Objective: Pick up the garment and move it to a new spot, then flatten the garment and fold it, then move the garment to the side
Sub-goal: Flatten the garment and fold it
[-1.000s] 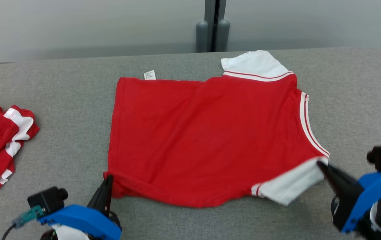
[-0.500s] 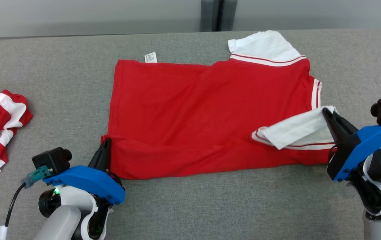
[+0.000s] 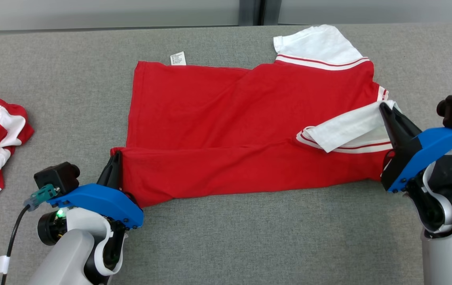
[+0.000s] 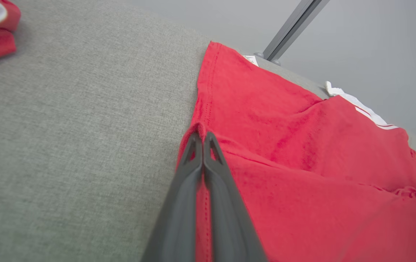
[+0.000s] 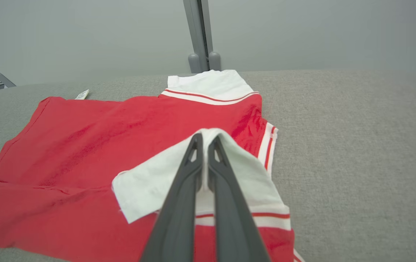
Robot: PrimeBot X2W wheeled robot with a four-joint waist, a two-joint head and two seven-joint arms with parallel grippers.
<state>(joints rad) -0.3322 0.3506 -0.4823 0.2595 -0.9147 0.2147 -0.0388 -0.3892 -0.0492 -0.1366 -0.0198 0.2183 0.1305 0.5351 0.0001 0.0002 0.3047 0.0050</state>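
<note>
The left gripper [image 3: 115,157] is pinched shut on a hem corner of the red garment [image 3: 226,126], and the right gripper [image 3: 382,107] is clamped on its white sleeve [image 3: 340,128]. The near edge is folded over the body, which lies flat beyond both on the grey table [image 3: 249,237]. The cloth looks light, soft and limp, likely to sag between holds; corners and seams should grip best.
</note>
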